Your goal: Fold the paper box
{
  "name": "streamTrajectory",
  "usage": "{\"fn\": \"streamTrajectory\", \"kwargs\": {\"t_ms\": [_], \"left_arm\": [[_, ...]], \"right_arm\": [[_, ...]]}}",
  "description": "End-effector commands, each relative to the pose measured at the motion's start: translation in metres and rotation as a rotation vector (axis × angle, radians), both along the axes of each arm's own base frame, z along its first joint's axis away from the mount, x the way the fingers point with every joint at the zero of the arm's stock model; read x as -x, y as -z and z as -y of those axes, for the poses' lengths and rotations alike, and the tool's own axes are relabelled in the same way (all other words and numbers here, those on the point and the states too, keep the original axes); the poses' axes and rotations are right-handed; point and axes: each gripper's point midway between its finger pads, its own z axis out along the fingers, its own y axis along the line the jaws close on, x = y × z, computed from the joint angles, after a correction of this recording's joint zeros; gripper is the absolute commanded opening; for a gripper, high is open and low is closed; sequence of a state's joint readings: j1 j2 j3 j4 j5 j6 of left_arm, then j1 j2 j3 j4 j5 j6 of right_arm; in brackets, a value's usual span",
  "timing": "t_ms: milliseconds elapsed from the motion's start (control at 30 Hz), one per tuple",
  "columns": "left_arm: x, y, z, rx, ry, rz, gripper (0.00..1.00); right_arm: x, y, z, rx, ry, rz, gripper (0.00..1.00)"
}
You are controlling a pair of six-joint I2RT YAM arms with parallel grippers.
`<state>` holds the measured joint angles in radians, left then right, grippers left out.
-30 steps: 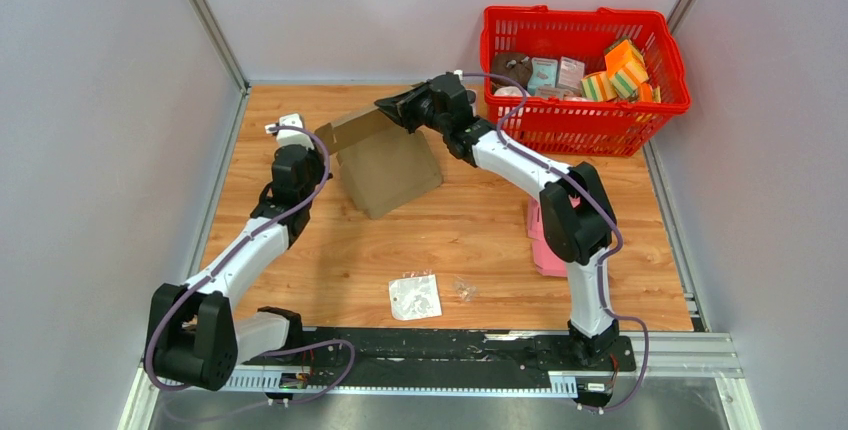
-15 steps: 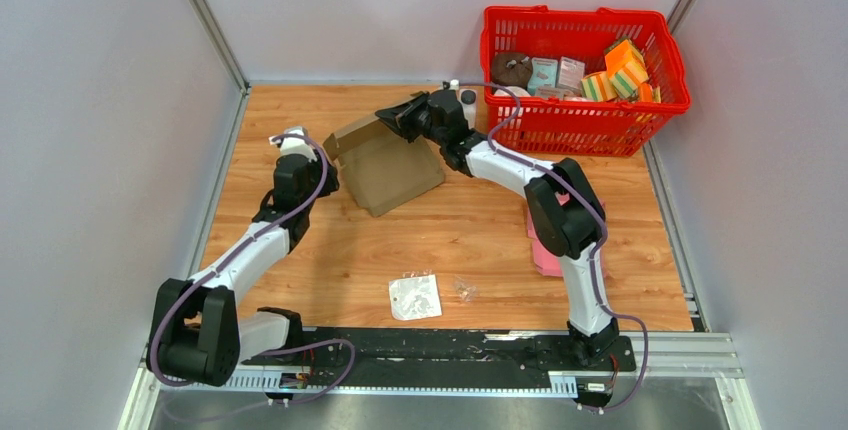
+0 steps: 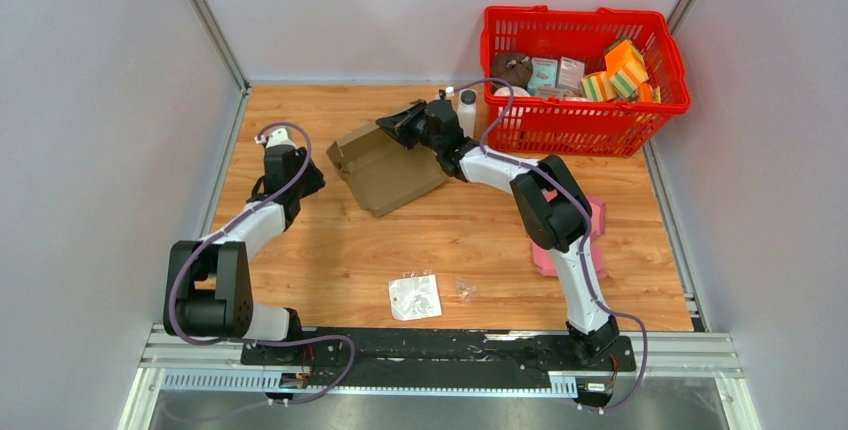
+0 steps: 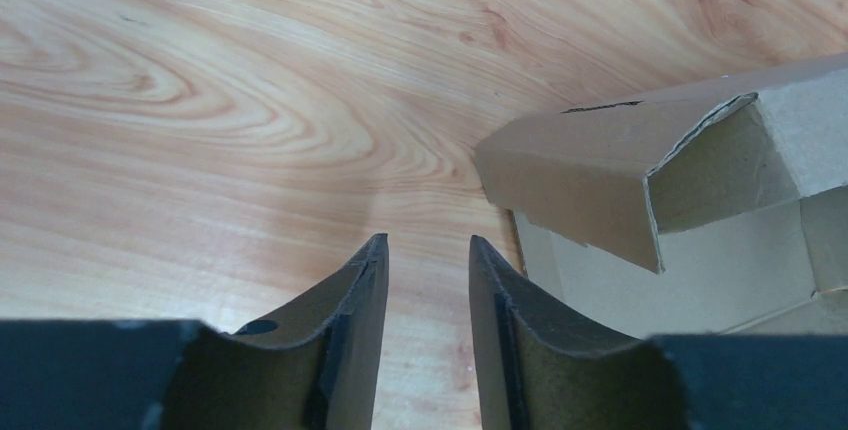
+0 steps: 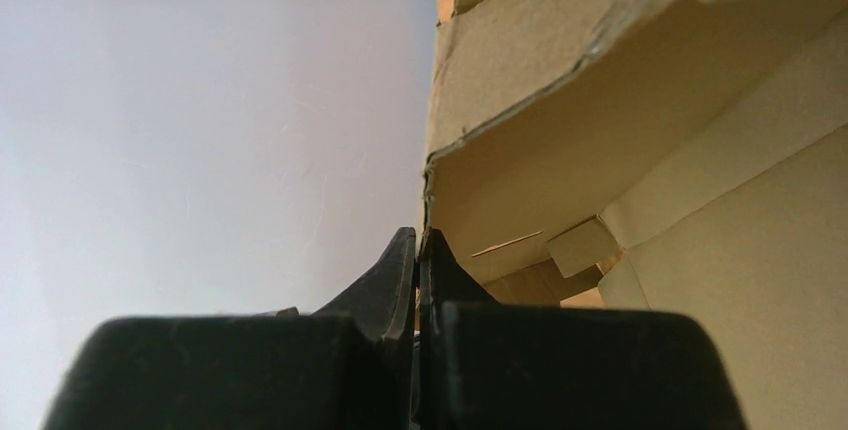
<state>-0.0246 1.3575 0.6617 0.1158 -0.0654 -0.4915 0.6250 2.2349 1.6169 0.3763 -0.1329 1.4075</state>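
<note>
The brown paper box (image 3: 385,165) lies partly folded on the wooden table, its flaps raised at the back left. My right gripper (image 3: 392,128) is at the box's far edge, shut on a thin cardboard flap. In the right wrist view the flap's edge runs straight into the shut gripper (image 5: 418,240), with the paper box (image 5: 600,120) open to the right. My left gripper (image 3: 316,180) is just left of the box, apart from it. In the left wrist view that gripper (image 4: 428,250) stands open over bare wood, the paper box's (image 4: 640,180) corner flap to its right.
A red basket (image 3: 585,65) full of small packages stands at the back right, a white bottle (image 3: 467,102) just left of it. A pink item (image 3: 560,250) lies under the right arm. A small plastic bag (image 3: 415,297) lies near the front edge. Grey walls close both sides.
My left gripper opened, let go of the box and moved down. The box came down flatter onto the table as my right gripper moved down with its flap.
</note>
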Motion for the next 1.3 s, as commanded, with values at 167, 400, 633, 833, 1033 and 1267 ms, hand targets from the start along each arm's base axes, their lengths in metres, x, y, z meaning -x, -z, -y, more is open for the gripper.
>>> {"fn": "streamTrajectory", "kwargs": {"t_ms": [167, 400, 633, 833, 1033, 1267], "left_arm": [[-0.042, -0.023, 0.026, 0.012, 0.183, 0.144, 0.48], [-0.06, -0.025, 0.04, -0.012, 0.272, 0.136, 0.49], [-0.07, -0.029, 0.06, -0.02, 0.313, 0.114, 0.45], [-0.052, -0.032, 0.059, -0.023, 0.31, 0.097, 0.45], [-0.025, -0.046, 0.026, -0.032, 0.161, 0.113, 0.51], [-0.038, -0.032, 0.022, 0.006, 0.207, 0.021, 0.47]], "right_arm": [[-0.015, 0.022, 0.009, 0.003, 0.031, -0.056, 0.0], [-0.02, 0.023, 0.007, 0.001, 0.03, -0.075, 0.0], [-0.02, 0.025, 0.005, -0.011, 0.025, -0.092, 0.0], [-0.021, 0.022, 0.008, -0.008, 0.027, -0.087, 0.0], [-0.022, 0.019, 0.008, -0.002, 0.027, -0.077, 0.0], [-0.022, 0.021, 0.007, -0.013, 0.024, -0.087, 0.0]]}}
